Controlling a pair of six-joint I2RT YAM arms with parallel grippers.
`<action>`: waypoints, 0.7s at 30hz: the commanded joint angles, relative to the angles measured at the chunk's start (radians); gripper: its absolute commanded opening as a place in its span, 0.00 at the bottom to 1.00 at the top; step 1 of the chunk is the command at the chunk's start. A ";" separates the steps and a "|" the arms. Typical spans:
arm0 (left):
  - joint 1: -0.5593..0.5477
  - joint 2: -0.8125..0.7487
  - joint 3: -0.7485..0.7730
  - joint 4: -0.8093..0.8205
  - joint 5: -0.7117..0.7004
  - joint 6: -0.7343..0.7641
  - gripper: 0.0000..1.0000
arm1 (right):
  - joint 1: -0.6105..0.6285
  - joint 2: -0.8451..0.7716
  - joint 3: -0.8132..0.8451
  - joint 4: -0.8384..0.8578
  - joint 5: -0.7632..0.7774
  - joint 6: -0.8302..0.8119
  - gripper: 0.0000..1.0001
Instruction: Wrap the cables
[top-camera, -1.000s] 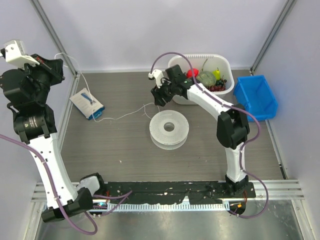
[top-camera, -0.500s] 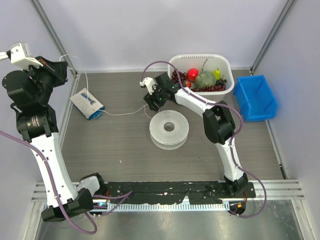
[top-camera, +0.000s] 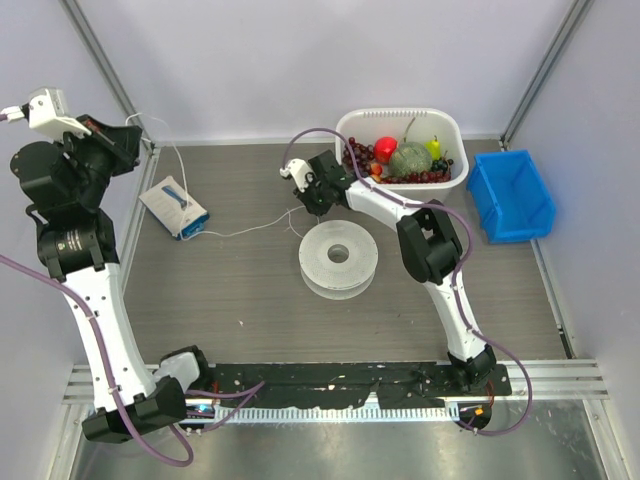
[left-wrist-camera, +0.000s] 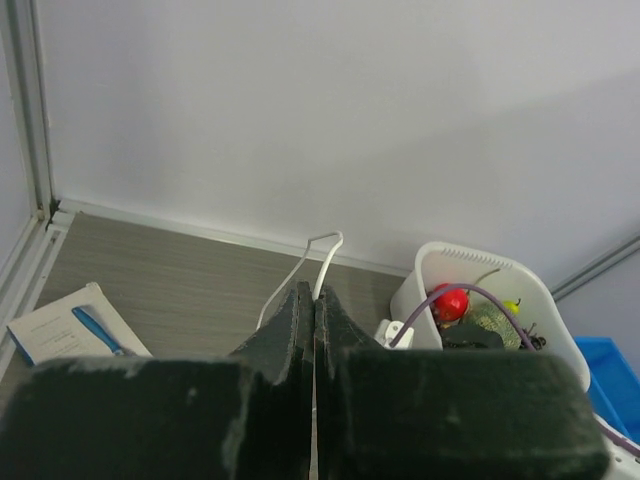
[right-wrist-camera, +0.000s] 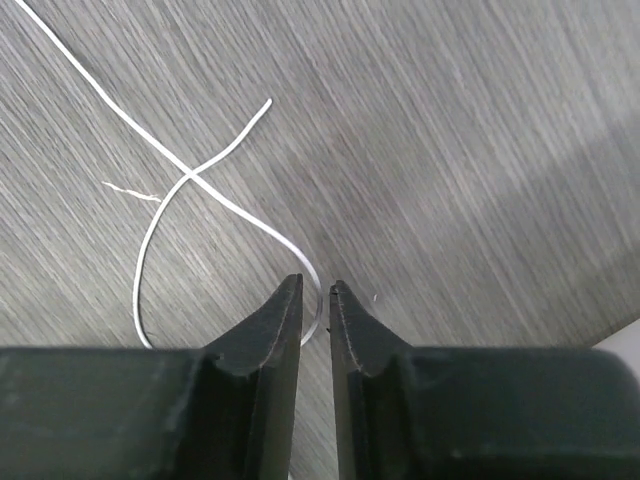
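Note:
The cable is a thin white cord (top-camera: 250, 231) lying on the table from the left corner toward the spool. My left gripper (top-camera: 127, 148) is raised at the far left and shut on the cord; in the left wrist view the cord (left-wrist-camera: 326, 256) comes out of the closed jaws (left-wrist-camera: 314, 296). My right gripper (top-camera: 317, 205) hovers low just behind the translucent round spool (top-camera: 339, 256). Its jaws (right-wrist-camera: 316, 288) stand a narrow gap apart, over a loop of the cord (right-wrist-camera: 200, 182) that lies on the table. The cord's free end curls nearby.
A white basket (top-camera: 452, 122) with toy fruit stands at the back right, also in the left wrist view (left-wrist-camera: 500, 275). A blue bin (top-camera: 512, 196) sits beside it. A white and blue packet (top-camera: 173, 207) lies at the left. Frame posts stand in the corners.
My right gripper has come down toward the cord loop behind the spool. My left gripper has shifted slightly, still gripping the cord.

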 joint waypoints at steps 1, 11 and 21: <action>0.004 -0.008 -0.009 0.050 0.038 -0.020 0.00 | 0.000 -0.022 0.073 0.059 -0.023 -0.019 0.08; 0.002 -0.023 -0.047 0.057 0.092 -0.055 0.00 | -0.016 -0.320 -0.019 0.034 0.068 -0.069 0.01; -0.016 0.007 -0.132 0.143 0.210 -0.253 0.00 | -0.033 -0.839 -0.390 -0.088 0.441 -0.344 0.01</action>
